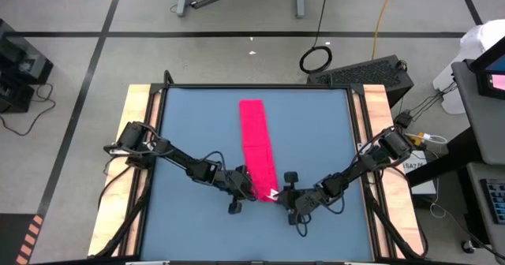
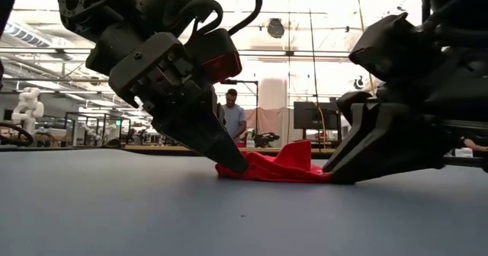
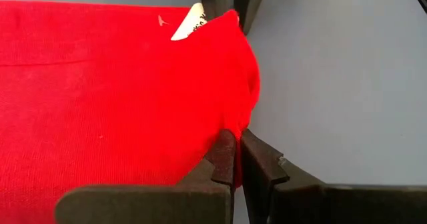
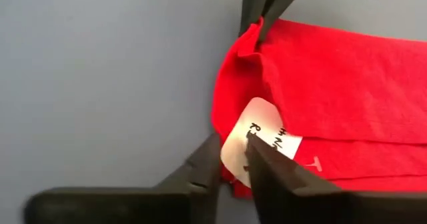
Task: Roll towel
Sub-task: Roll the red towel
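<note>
The red-pink towel point(image 1: 256, 147) lies as a long narrow folded strip on the blue table, running from the far middle toward the near edge, with a white tag point(image 4: 257, 141) at its near end. My left gripper point(image 1: 251, 188) is shut on the near end's left corner. My right gripper point(image 1: 278, 195) is closing on the near end's right corner beside the tag. In the low view the near end point(image 2: 274, 167) is bunched up a little between both grippers. My left gripper pinches the towel's near left corner point(image 3: 232, 134) between its two fingers, coming slanting down from the table's left. The cloth humps up just ahead of the fingers; the rest lies flat on the table. My right gripper is about to pinch the towel's near right corner by the white tag point(image 4: 240, 159) between its two fingers, slanting down from the table's right. The corner is puckered up; the rest of the strip lies on the table.
The blue table top point(image 1: 197, 131) has bare room on both sides of the strip. Wooden side rails point(image 1: 138, 107) border the table. A person point(image 2: 231, 119) stands in the room far behind the table.
</note>
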Tool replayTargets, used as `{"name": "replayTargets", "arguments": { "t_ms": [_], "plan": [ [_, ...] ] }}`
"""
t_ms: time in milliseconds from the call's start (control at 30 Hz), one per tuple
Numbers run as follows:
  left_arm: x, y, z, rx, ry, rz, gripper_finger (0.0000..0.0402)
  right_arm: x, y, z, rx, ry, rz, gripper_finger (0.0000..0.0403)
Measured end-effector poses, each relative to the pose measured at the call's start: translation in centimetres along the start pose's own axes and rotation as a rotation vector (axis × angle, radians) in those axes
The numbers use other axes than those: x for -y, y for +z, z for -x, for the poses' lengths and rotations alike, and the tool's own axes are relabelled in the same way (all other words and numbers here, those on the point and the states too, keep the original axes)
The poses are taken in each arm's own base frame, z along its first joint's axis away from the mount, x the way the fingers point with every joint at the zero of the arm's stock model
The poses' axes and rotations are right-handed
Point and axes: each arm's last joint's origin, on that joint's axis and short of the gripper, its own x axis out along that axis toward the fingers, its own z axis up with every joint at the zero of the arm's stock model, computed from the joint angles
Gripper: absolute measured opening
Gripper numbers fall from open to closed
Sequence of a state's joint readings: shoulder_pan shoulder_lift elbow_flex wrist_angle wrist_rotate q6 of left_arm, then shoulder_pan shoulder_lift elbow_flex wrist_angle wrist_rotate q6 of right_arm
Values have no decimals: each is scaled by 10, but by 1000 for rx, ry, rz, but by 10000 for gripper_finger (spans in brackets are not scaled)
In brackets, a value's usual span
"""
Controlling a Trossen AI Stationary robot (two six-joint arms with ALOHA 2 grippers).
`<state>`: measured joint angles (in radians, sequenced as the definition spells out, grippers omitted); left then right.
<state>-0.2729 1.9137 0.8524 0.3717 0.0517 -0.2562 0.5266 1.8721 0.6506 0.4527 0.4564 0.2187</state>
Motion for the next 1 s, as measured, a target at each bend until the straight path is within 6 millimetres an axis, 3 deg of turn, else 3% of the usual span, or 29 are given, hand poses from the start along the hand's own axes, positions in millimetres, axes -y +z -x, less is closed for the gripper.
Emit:
{"name": "replayTargets", "arguments": {
  "t_ms": [100, 400, 533, 867, 1000],
  "plan": [
    [0, 0, 0, 0, 0, 0, 15, 1, 0, 0, -3, 4, -6, 14],
    [1, 1, 0, 18, 5, 0, 27, 11, 13, 11, 21, 2, -49, 6],
    [2, 1, 0, 29, 50, -4, 60, 20, 24, 14, 57, -11, -85, 4],
    [18, 1, 0, 103, 145, -61, 166, 34, 28, 10, 39, 66, -150, 5],
    [23, 1, 0, 111, 137, -97, 169, 33, 26, 10, 16, 93, -123, 17]
  ]
}}
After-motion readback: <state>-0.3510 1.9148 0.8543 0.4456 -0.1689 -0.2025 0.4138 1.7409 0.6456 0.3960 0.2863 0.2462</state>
